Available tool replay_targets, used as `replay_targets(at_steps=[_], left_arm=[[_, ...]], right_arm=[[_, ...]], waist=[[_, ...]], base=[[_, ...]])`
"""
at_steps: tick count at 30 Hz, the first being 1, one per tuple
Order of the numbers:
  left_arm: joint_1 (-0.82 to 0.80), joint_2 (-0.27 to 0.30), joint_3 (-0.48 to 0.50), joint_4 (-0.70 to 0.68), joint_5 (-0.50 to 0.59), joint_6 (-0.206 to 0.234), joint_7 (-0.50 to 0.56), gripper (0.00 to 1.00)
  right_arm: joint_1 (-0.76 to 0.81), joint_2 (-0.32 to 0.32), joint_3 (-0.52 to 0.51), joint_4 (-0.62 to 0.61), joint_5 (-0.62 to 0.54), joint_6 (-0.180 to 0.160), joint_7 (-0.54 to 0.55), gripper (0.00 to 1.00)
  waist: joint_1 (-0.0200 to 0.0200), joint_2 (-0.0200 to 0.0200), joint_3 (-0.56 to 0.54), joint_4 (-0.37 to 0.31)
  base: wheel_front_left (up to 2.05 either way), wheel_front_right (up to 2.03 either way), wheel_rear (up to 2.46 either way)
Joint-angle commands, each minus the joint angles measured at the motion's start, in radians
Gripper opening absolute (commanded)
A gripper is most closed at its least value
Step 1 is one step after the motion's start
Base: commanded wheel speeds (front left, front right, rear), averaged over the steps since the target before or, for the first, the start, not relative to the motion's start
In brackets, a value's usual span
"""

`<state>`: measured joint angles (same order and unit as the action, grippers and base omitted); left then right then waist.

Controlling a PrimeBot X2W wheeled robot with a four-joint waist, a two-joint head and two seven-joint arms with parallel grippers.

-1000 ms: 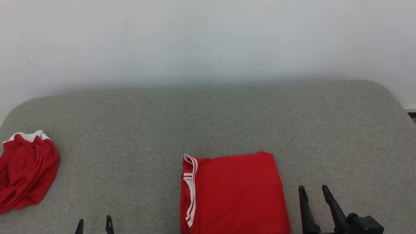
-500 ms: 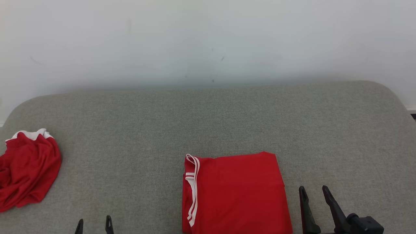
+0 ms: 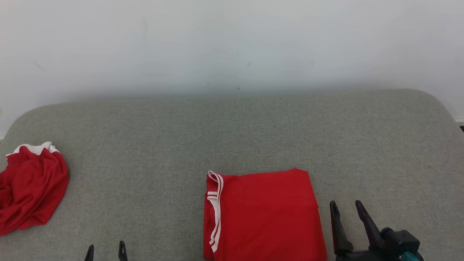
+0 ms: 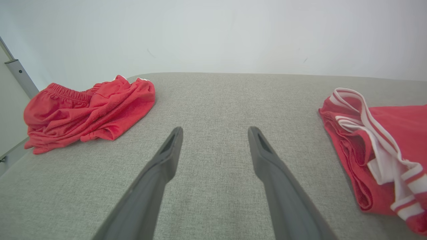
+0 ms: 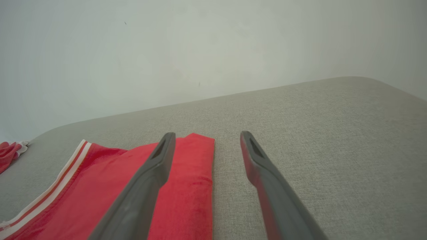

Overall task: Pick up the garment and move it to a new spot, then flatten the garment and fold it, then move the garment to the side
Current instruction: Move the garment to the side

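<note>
Right end effector (image 3: 345, 204): jaws wide apart, nothing between them, positioned just right of the folded red garment (image 3: 264, 214). In the right wrist view one finger overlaps the garment's body. Left end effector (image 3: 106, 247): jaws wide apart, empty, over bare grey desk (image 3: 232, 137) between the two garments. Folded garment lies flat at front centre, white-striped trim on its left side. Crumpled red shorts (image 3: 30, 188) lie at the desk's far left, well apart.

Soft matt red cloth garment (image 3: 264, 214), coarse woven grey fabric surface (image 3: 232, 137), smooth matt white wall (image 3: 232, 43)
</note>
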<state>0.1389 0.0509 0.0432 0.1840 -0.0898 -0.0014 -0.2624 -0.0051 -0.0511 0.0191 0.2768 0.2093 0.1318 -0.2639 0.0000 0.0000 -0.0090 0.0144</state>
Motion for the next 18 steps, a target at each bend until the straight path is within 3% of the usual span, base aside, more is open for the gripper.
replay_targets(at_steps=[1,8,18], left_arm=[[-0.007,-0.001,-0.001,0.004,-0.005,-0.005,-0.004,1.00],[-0.015,-0.001,-0.022,0.012,-0.013,-0.006,-0.004,1.00],[-0.033,-0.001,-0.035,0.021,-0.019,-0.012,-0.004,1.00]], right_arm=[[-0.024,0.002,-0.001,0.019,-0.009,-0.002,0.000,1.00],[-0.133,0.002,-0.004,0.189,-0.040,-0.002,0.000,1.00],[-0.305,0.000,0.005,0.546,-0.052,-0.002,0.000,1.00]], waist=[[0.0000,0.0000,0.003,0.005],[0.0000,0.0000,0.017,0.031],[0.0000,0.0000,0.054,0.061]], base=[[0.00,0.00,0.00],[0.00,0.00,0.00],[0.00,0.00,0.00]])
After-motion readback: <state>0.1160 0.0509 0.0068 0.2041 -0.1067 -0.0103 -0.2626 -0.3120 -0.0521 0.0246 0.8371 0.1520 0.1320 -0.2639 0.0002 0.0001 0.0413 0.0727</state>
